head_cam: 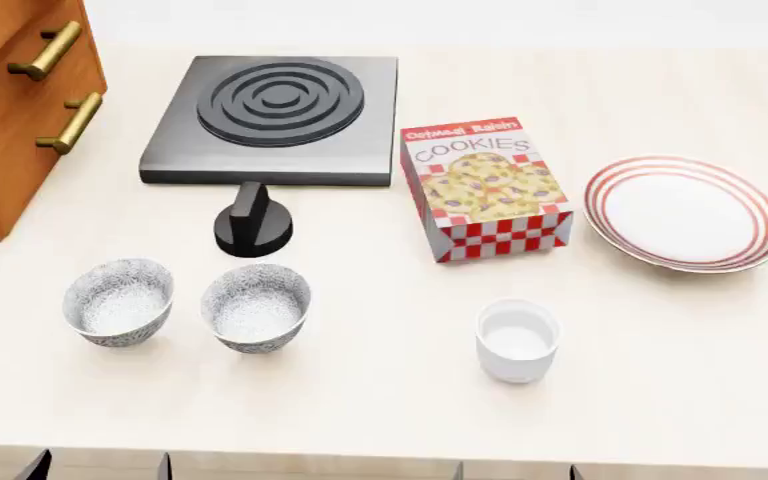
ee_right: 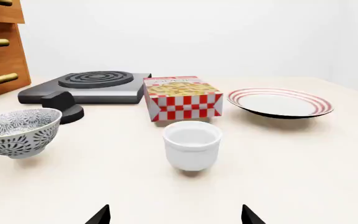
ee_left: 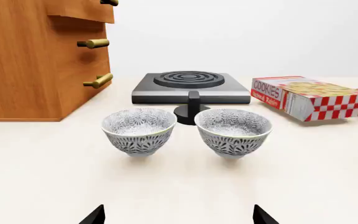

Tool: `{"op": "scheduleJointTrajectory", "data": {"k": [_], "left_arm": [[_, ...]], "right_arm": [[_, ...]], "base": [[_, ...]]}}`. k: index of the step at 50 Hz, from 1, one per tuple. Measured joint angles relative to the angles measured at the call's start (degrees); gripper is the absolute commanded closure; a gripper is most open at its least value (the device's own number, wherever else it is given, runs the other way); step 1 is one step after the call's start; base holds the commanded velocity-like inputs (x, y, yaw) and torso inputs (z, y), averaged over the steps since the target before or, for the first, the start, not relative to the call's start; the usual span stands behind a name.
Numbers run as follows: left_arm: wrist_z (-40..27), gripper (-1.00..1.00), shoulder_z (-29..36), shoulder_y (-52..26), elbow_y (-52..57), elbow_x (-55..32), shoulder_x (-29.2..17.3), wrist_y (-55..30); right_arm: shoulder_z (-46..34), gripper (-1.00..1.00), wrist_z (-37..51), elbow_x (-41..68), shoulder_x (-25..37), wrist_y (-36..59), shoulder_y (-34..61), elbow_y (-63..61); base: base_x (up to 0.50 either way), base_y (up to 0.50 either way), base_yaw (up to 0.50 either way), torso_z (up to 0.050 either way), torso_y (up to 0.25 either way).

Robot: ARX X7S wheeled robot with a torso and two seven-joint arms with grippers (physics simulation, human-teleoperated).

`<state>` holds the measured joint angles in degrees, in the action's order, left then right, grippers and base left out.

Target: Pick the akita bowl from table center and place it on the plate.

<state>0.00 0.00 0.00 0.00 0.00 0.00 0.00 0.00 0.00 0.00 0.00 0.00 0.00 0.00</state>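
Two speckled black-and-white bowls stand side by side at the front left of the table. The akita bowl is the one nearer the table's middle; it also shows in the left wrist view and the right wrist view. Its look-alike stands just left of it. The red-ringed plate lies empty at the far right. My left gripper is open in front of the two bowls, touching neither. My right gripper is open in front of the white cup.
A plain white cup stands front right of centre. A cookie box lies between the bowls and the plate. Behind are a black hotplate, a black knob and a wooden drawer cabinet at the left.
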Motion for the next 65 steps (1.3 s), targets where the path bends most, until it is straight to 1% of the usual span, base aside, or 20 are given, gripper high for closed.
{"op": "scheduleJointTrajectory", "data": {"k": [17, 24, 33, 47, 53, 65], "left_arm": [[-2.52, -1.00, 1.91, -0.43, 0.90, -2.18, -2.03, -0.90], [-3.93, -1.00, 0.81, 0.15, 7.44, -4.23, -3.61, -4.32], [-6.47, -1.00, -3.30, -0.71, 13.46, -7.30, -5.70, -7.61], [-9.11, -1.00, -7.64, -0.76, 18.22, -10.83, -7.29, -8.87], [-9.60, -1.00, -8.47, -0.74, 18.75, -11.87, -7.70, -8.72], [-9.99, -1.00, -8.84, -0.28, 18.80, -12.98, -8.34, -7.89]], "right_arm": [[-1.66, -1.00, 2.53, 2.30, 2.15, 0.58, 0.10, -1.63], [-0.51, -1.00, 4.07, 4.20, 3.48, 1.46, -2.29, -8.82], [4.36, -1.00, 6.77, 8.29, 5.06, 1.43, -5.81, -17.60], [9.16, -1.00, 9.83, 12.84, 5.96, -0.83, -8.88, -23.09], [10.39, -1.00, 10.81, 13.86, 6.15, -2.25, -9.96, -24.30], [11.27, -1.00, 12.51, 14.73, 6.50, -3.98, -11.38, -25.47]], "base": [[0.00, 0.00, 0.00, 0.000, 0.000], [0.00, 0.00, 0.00, 0.000, 0.000], [0.00, 0.00, 0.00, 0.000, 0.000], [0.46, 0.00, 0.00, 0.000, 0.000], [0.02, 0.00, 0.00, 0.000, 0.000], [0.50, 0.00, 0.00, 0.000, 0.000]]}}
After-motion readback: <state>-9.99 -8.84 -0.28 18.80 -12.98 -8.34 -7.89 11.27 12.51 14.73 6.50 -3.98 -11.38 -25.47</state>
